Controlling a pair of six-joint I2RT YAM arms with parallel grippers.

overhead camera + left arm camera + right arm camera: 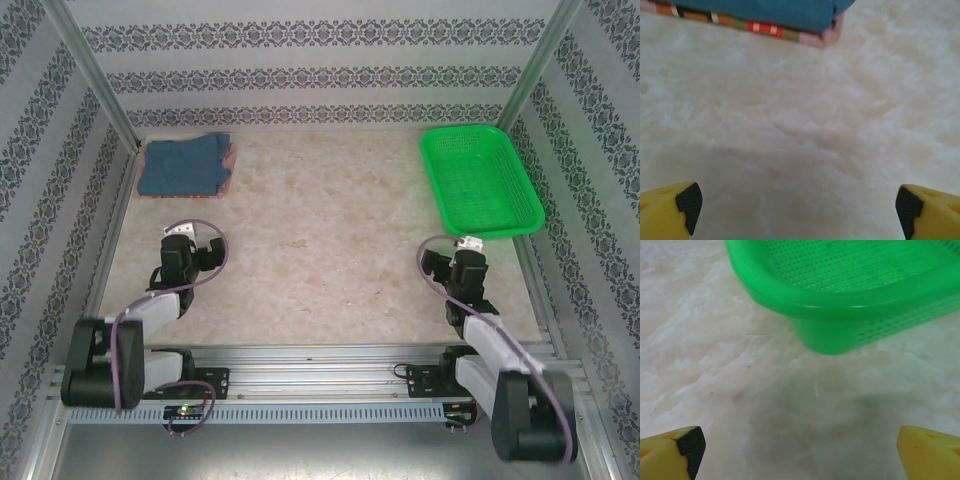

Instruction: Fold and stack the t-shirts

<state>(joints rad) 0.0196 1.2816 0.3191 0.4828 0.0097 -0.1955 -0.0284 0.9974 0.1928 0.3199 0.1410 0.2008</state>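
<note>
1. Slate-blue cloth tops the pile: the blue t-shirt (180,166) lies folded on the pink t-shirt (231,160), both at the far left corner of the table (330,230).
2. Only a thin pink margin shows along the right side and near edge of the pile. The left wrist view shows a band of coloured print blocks on that near fold.
3. The left gripper (797,207) hovers low over bare table short of the pile, jaws spread wide and holding nothing.
4. The right gripper (800,447) is also wide open and empty, near the right edge, facing the near wall of the green basket (432,176) in the far right corner.
5. Judged from this layout, folding and stacking look done, and what remains is a check of the pile.
6. To do that well, the blue layer should sit square over the pink, with no sleeve or hem trailing out.
7. If a nudge is needed, come in from the near side with the left arm, fingers low and flat to the table, and push the edge gently rather than pinch it.
8. A pinch risks lifting only the top layer and undoing the fold.
9. The right arm has no part in this and does best well clear of the basket.
</note>
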